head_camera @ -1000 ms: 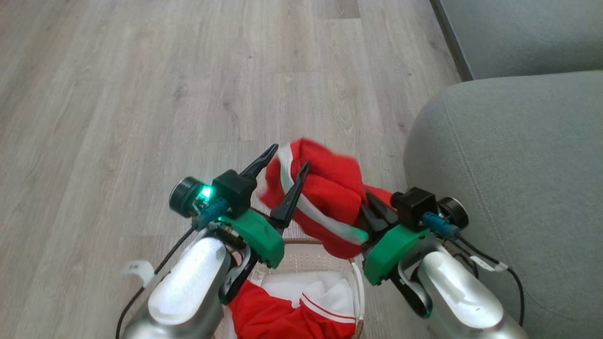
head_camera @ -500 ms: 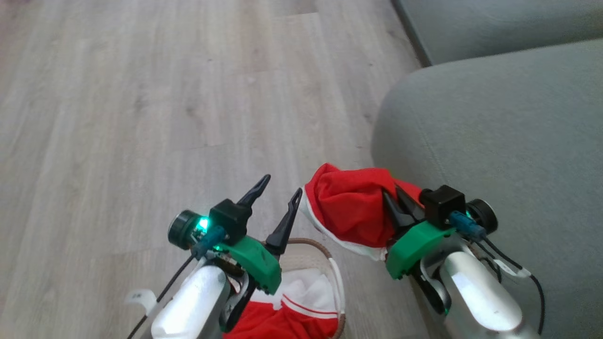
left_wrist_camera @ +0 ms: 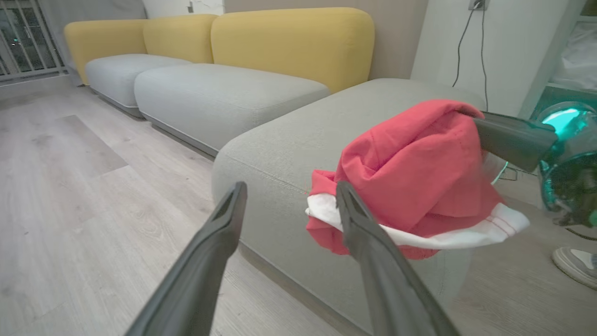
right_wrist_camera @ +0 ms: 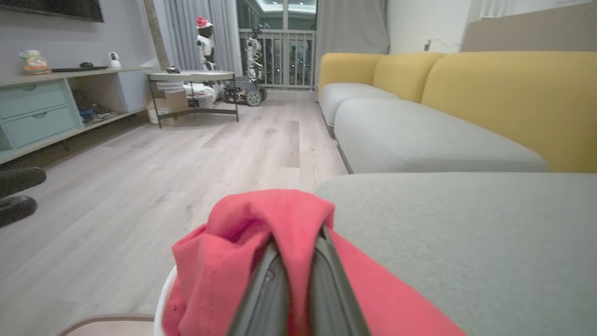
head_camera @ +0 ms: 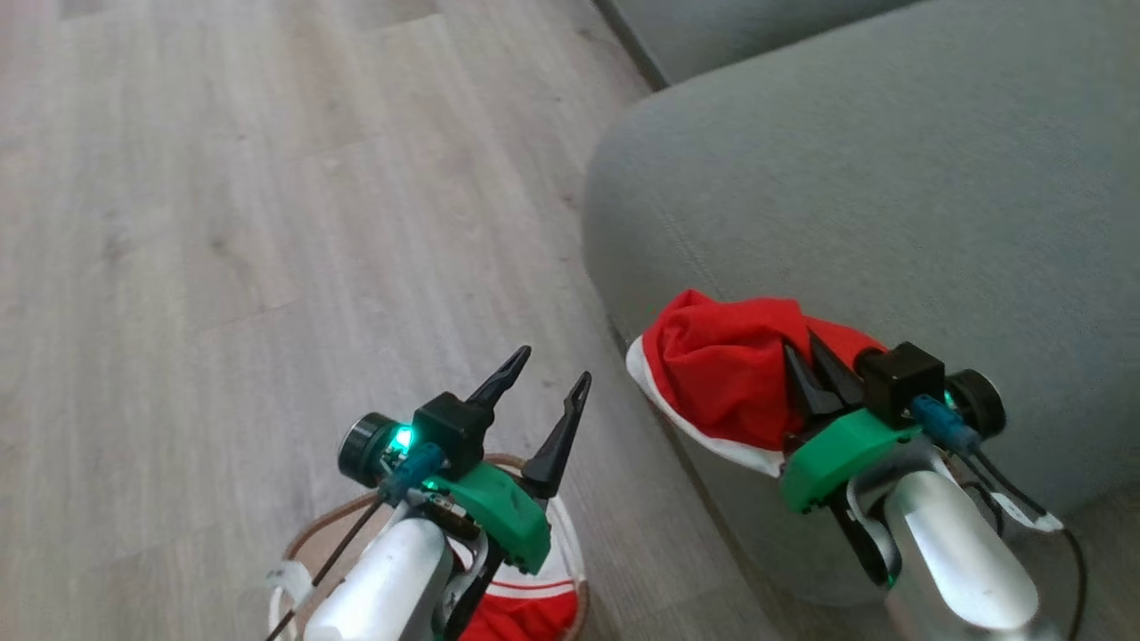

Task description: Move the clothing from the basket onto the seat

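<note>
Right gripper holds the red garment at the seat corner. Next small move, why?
Probably carry the right gripper further over the seat before opening: it is shut on the red garment, which seems to hang off the seat's corner; released here it might slip off.

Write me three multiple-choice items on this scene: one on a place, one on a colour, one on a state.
1. Where is the red garment?
A) held up at the near edge of the seat
B) flat on the seat's middle
C) behind the seat

2. What colour is the garment's hem band?
A) yellow
B) white
C) black

3. How is the left end effector?
A) shut on cloth
B) shut, empty
C) open, empty

Answers:
1 A: it hangs from the shut right end effector beside the seat's edge.
2 B: a white band runs under the red fabric.
3 C: its fingers stand apart with nothing between.
</note>
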### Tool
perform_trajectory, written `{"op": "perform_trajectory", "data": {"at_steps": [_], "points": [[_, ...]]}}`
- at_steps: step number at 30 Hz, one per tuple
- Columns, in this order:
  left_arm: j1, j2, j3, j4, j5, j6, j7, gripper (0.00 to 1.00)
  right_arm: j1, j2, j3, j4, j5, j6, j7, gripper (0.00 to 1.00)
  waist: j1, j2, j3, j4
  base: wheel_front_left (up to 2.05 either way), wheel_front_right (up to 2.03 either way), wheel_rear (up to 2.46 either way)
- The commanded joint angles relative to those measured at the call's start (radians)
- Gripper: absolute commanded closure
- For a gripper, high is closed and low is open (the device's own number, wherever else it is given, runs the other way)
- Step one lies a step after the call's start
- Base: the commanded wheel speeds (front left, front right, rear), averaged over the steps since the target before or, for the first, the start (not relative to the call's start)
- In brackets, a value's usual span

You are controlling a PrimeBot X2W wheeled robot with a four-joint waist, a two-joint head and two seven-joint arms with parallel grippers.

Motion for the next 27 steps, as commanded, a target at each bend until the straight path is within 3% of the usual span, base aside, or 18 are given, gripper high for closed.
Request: {"op": "perform_trajectory", "data": {"at_steps": [1,6,12,21,27], "points": [[-0.037,0.004,0.041,-0.035,0.007,-0.006,-0.012,0.0,-0.02,0.0,0.013,-0.04,-0.004,0.0,-0.007,1.0,0.0,0.0,0.016,-0.038,0.0,0.0,0.0],[-0.039,-0.003,0.038,-0.031,0.016,-0.012,-0.012,0.0,-0.028,-0.017,0.018,-0.045,-0.005,0.0,-0.007,1.0,0.0,0.0,0.038,-0.077,0.0,0.0,0.0],[-0.052,-0.007,0.041,-0.034,0.03,-0.016,-0.012,0.0,-0.082,-0.044,0.02,-0.037,0.013,0.0,-0.007,1.0,0.0,0.0,0.069,-0.078,0.0,0.0,0.0],[-0.076,0.007,0.053,-0.068,0.079,-0.008,-0.012,0.0,-0.28,-0.094,-0.021,0.001,0.087,0.0,-0.007,1.0,0.0,0.0,0.162,-0.032,0.0,0.0,0.0],[-0.137,0.043,0.05,-0.11,0.125,-0.01,-0.012,0.0,-0.509,-0.175,-0.042,0.057,0.117,0.0,-0.007,1.0,0.0,0.0,0.305,0.028,0.0,0.0,0.0]]}}
